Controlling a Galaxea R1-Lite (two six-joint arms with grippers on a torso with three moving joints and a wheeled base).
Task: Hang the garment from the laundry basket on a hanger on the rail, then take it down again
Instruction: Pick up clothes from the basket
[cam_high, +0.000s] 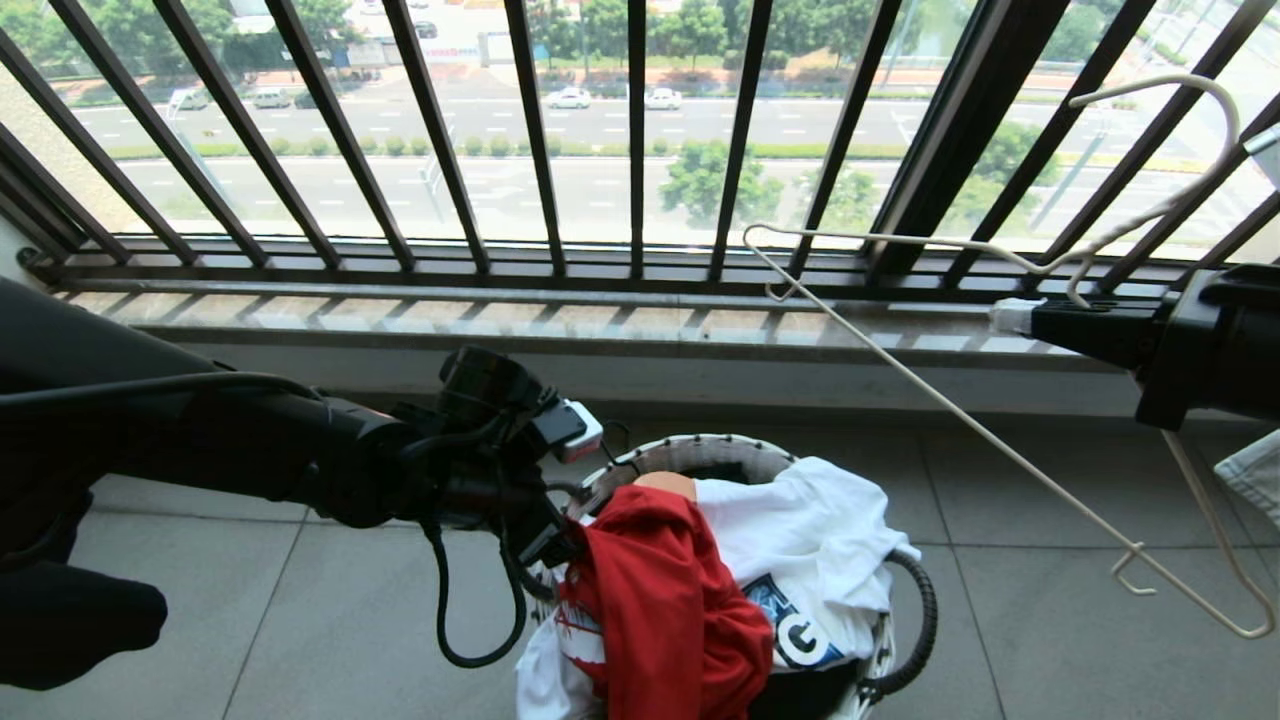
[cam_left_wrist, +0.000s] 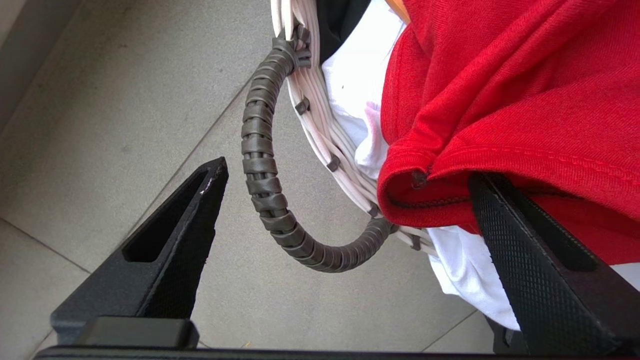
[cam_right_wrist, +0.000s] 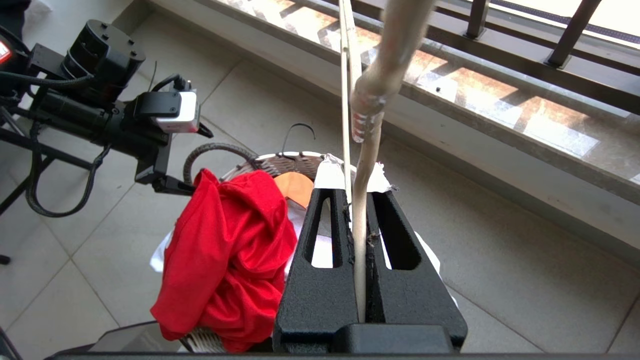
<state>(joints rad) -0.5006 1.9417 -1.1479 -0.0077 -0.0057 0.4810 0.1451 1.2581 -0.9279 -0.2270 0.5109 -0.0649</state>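
The red garment (cam_high: 660, 600) (cam_right_wrist: 225, 260) lies bunched on top of the laundry basket (cam_high: 690, 455) (cam_right_wrist: 285, 162) and hangs over its near rim. My left gripper (cam_high: 560, 540) (cam_left_wrist: 350, 170) is open at the basket's left side. The basket's dark looped handle (cam_left_wrist: 260, 165) and the red garment's hem (cam_left_wrist: 500, 150) lie between its jaws, and one finger (cam_left_wrist: 530, 260) rests against the red cloth. My right gripper (cam_high: 1010, 318) (cam_right_wrist: 352, 187) is shut on the off-white wire hanger (cam_high: 950, 402) (cam_right_wrist: 367, 150), held up at the right before the window. The rail is out of view.
A white printed T-shirt (cam_high: 800, 540) fills the basket beside the red one, and an orange wooden hanger end (cam_high: 665, 485) pokes out. The dark barred window railing (cam_high: 640, 130) and stone sill (cam_high: 600, 325) stand behind. Grey floor tiles (cam_high: 300, 600) surround the basket.
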